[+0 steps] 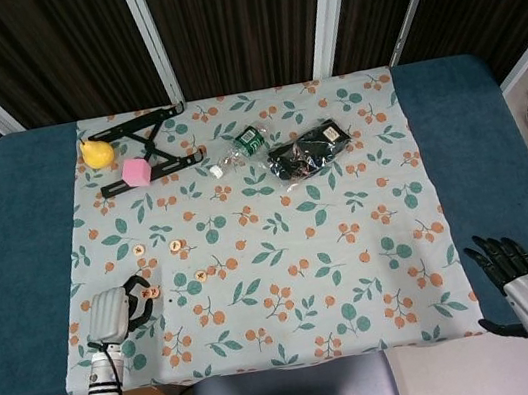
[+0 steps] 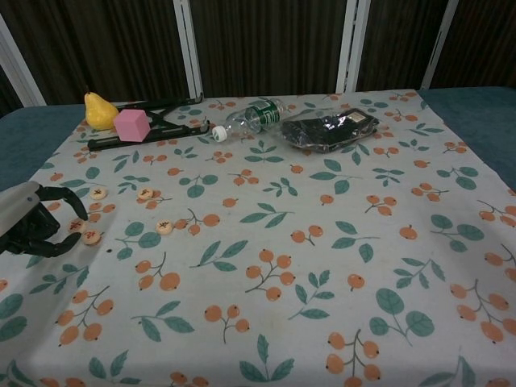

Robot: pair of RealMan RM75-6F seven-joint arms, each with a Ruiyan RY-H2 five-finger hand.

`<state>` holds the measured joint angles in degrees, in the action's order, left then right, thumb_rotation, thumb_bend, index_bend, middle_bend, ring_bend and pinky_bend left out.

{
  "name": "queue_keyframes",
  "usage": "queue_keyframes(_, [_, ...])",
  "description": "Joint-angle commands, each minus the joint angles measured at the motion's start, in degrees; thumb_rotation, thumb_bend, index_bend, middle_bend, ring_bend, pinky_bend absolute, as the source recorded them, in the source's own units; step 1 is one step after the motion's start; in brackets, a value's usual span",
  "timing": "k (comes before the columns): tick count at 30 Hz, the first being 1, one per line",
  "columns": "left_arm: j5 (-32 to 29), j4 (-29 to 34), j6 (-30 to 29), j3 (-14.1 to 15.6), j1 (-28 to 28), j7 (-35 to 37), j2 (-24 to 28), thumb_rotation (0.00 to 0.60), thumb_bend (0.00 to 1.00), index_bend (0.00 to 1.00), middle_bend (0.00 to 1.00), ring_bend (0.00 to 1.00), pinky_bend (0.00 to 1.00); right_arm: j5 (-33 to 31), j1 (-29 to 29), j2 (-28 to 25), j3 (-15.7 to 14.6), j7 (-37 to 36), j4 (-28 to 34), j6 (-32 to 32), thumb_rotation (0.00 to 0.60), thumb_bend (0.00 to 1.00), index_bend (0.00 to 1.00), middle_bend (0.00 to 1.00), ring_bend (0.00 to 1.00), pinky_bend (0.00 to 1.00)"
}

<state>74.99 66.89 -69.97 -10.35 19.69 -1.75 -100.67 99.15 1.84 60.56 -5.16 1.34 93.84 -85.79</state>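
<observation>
Near the tabletop's [image 1: 9, 250] left edge, the left hand [image 2: 28, 222] curls around one of two wooden discs [image 2: 85, 232], gripping it; the right hand [image 1: 507, 270] rests released, fingers spread.

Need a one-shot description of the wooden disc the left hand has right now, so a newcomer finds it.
Start at the floral tablecloth and go to its near left edge, where the robot's left hand curls over the cloth. Two small round wooden discs with dark marks lie together at its fingertips. Three similar discs lie loose farther back; only one of these two sits between the black fingers.
</observation>
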Motion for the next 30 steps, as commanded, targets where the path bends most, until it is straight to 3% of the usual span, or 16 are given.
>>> queue_keyframes(1, [-0.45,-0.82,0.47,0.07,0.35,0.11,-0.66,0.600,0.40,0.49,1.00,1.00,1.00,-0.04,0.01,-0.03,0.02,-0.01,0.04,0.02,0.600,0.20,0.00,0.00,0.00,0.06])
queue_keyframes(13, [-1.08,-4.45,0.94,-0.32,1.78,-0.64,-2.98,0.600,0.40,0.47,1.00,1.00,1.00,-0.09,-0.01,-0.04,0.07,-0.17,-0.01,-0.09,0.600,0.20,0.00,0.00,0.00,0.06])
queue_keyframes(30, [-2.58,-4.39,2.40,-0.21,2.07,-0.89,-2.60,0.600,0.40,0.42,1.00,1.00,1.00,-0.17,-0.03,0.02,0.13,-0.06,-0.01,-0.12,0.600,0.20,0.00,0.00,0.00,0.06])
